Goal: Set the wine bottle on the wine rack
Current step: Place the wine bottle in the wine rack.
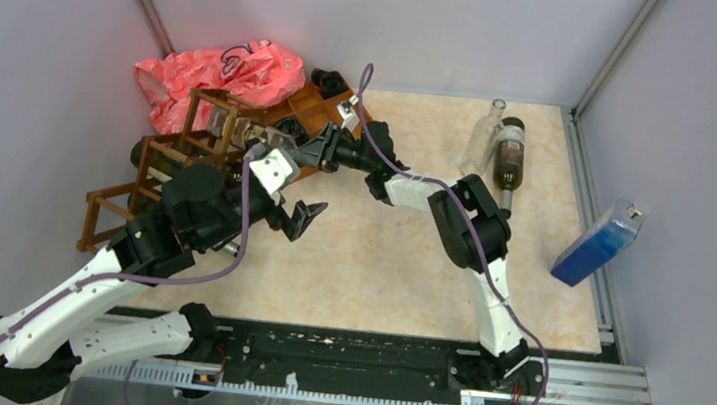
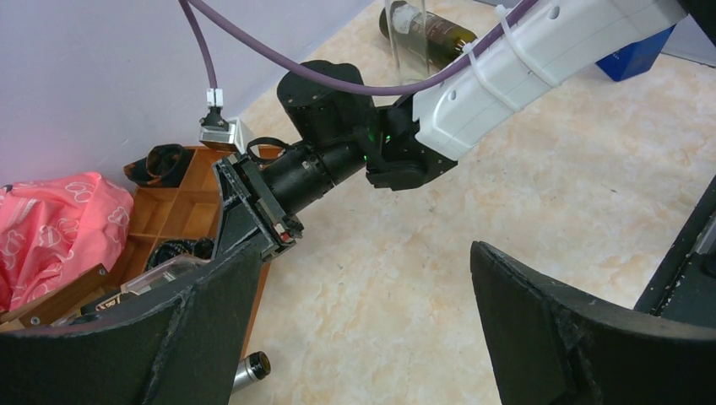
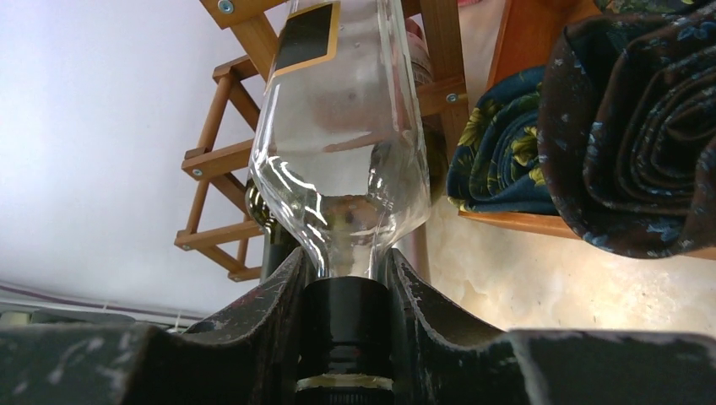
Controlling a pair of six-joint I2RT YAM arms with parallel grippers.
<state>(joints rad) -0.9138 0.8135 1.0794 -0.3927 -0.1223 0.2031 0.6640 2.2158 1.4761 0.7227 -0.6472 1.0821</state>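
At nine to ten o'clock of the table in the top view sits the wine rack (image 1: 144, 165), with a pink plastic bag (image 1: 218, 69) bunched behind it at eleven. The rack looks light and stands close to the wall. If I push too hard it could skid or tip into the bag.

My left gripper (image 1: 294, 218) hangs just right of the rack with its fingers wide apart and nothing in them, so it isn't bracing the frame. It also sits near the right arm's path, and a careless swing could knock the two together.

The right gripper (image 3: 346, 278) is clamped on the black-capped neck of the wine bottle (image 3: 342, 143). The clear body points away from me into the rack's slats. I cannot tell whether it lies inside a cell or only against the rungs. The grip is on the narrow end alone, so I'd expect the heavy body to sag or twist, catch a slat, and roll out if I let go early.

At two o'clock of the bottle, rolled dark cloth (image 3: 625, 118) lies in part of the orange-brown tray (image 1: 309, 107). A sideways slip would land the bottle there.
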